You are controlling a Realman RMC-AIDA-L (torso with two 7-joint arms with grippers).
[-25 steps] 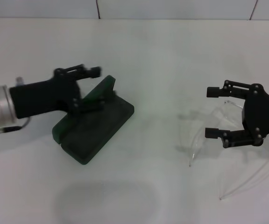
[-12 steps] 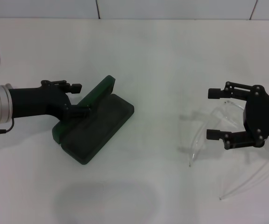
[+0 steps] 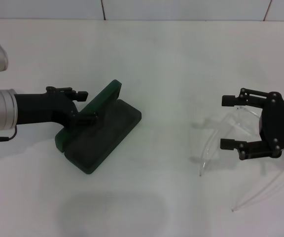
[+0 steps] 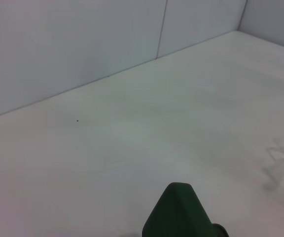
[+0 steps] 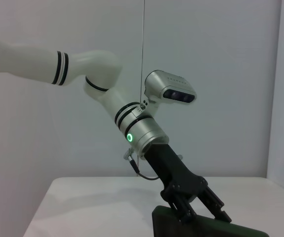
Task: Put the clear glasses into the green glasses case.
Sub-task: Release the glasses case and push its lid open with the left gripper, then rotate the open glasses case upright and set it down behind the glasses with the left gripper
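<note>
The case (image 3: 100, 132) lies left of centre in the head view on the white surface (image 3: 171, 59), its lid (image 3: 98, 101) raised at a tilt along the far edge. The left end effector (image 3: 83, 104) sits at that lid from the left of the frame, fingers wide apart, 1 above the lid edge and 1 against the case; whether they touch the lid cannot be told. The glasses (image 3: 235, 148) rest at the right of the frame, arms pointing toward the lower edge. The right end effector (image 3: 228, 122) hangs over them, spread wide, holding nothing. The right wrist view shows the left end effector (image 5: 201, 210) at the case (image 5: 206, 229).
</note>
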